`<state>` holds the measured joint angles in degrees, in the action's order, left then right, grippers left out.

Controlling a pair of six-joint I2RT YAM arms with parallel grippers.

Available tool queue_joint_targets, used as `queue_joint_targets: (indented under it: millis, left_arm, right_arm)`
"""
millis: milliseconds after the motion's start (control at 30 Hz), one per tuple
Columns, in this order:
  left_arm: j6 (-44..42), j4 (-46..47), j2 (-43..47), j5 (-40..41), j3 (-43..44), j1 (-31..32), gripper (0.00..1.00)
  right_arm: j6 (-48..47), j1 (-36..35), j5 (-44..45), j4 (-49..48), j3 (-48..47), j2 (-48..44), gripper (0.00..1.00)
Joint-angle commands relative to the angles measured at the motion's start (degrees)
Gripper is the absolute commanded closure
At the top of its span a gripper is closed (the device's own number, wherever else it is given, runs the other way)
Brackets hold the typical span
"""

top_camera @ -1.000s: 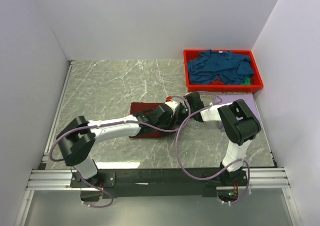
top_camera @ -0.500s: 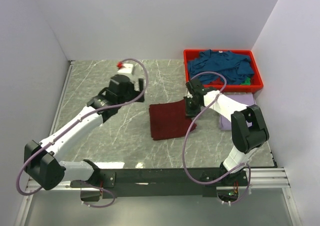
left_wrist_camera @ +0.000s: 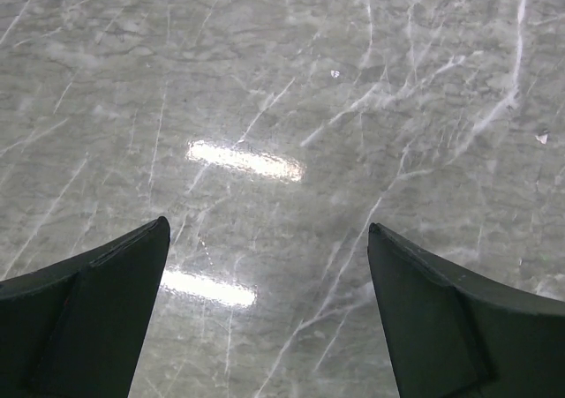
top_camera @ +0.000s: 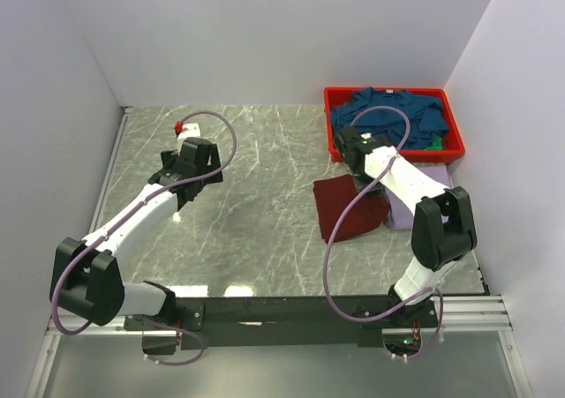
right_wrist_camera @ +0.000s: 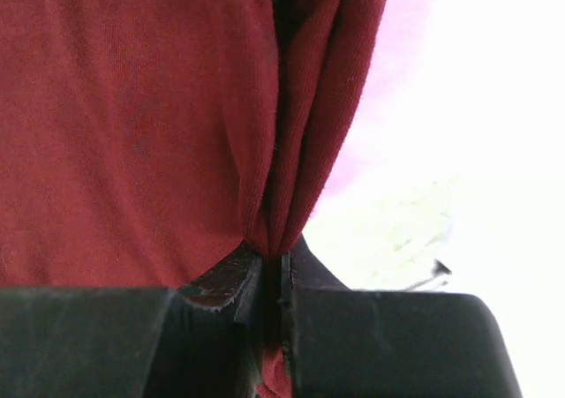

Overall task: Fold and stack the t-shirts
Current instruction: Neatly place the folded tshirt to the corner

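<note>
The folded dark red cloth t-shirt (top_camera: 351,208) could slip loose or come unfolded, I think, because my right jaws only pinch a thin bit of its edge. It could also end up crooked on the pale purple folded t-shirt (top_camera: 400,217) right next to it. The red shirt is held up over the grey marble counter (top_camera: 256,195), with its far edge squeezed tight between the right jaws. My left jaws are spread wide over bare counter, well apart from the shirts, holding nothing.
</note>
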<state>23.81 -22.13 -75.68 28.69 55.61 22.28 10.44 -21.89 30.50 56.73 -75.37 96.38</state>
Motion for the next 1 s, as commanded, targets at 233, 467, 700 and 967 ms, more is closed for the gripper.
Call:
queue_joint_targets:
  millis: [233, 467, 700, 967]
  left_arm:
    - [2.7, 0.9, 0.8, 2.2, -0.3, 0.0, 0.01]
    - [3.2, 0.9, -0.1, 0.5, 0.2, 0.0, 0.02]
    - [3.2, 0.9, -1.0, -0.6, 0.5, 0.1, 0.02]
    - [3.3, 0.7, -2.3, -0.4, 0.8, 0.1, 0.02]
  right_arm:
    - [-0.9, 3.9, 12.7, 7.0, -7.9, -4.0, 1.00]
    - [0.3, 5.1, 13.9, 10.1, -11.3, -4.5, 1.00]
    - [0.3, 6.4, 15.6, 12.5, -14.6, -4.7, 1.00]
    - [-0.6, 7.7, 16.3, 13.0, -17.5, -5.0, 1.00]
